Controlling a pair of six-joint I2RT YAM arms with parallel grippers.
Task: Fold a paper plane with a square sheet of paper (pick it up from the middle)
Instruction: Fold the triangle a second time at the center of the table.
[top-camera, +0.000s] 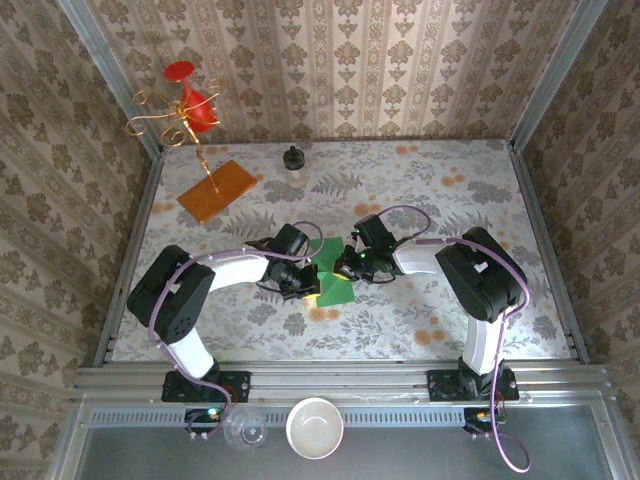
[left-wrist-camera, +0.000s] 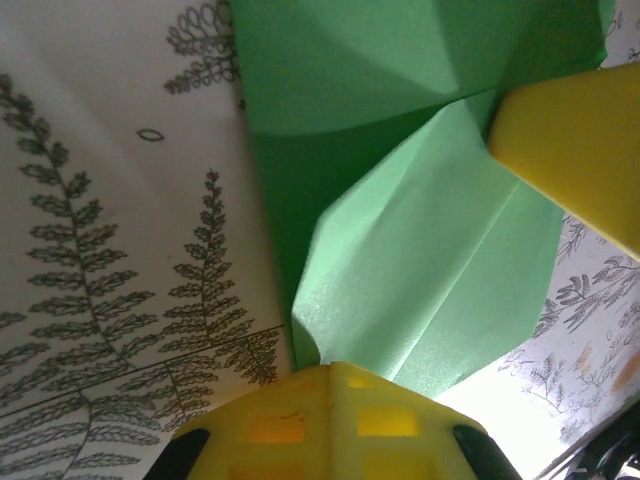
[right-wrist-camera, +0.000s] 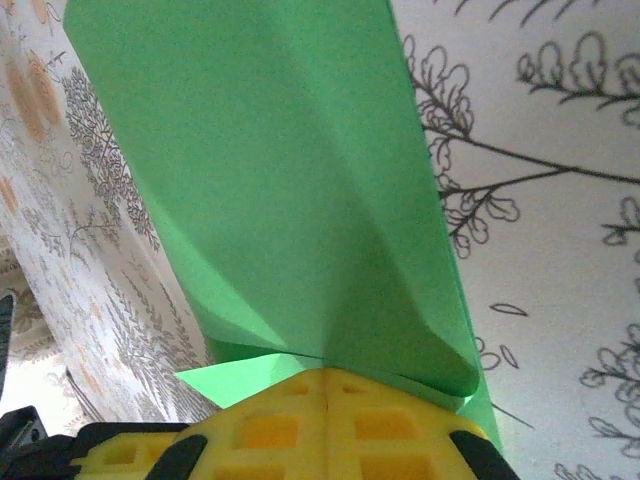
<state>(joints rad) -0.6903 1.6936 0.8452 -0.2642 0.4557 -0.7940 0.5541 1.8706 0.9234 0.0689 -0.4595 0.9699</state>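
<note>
1 creased green square sheet of paper (top-camera: 333, 283), clamped by both left claw (left-wrist-camera: 328, 372) and right claw (right-wrist-camera: 327, 376).

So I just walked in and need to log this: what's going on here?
Both arms meet over the square sheet of paper, which is bright green and already partly folded. The left arm's fingers and the right arm's fingers are shut on it from opposite sides. It shows creases and flaps but isn't a finished plane yet.
</note>
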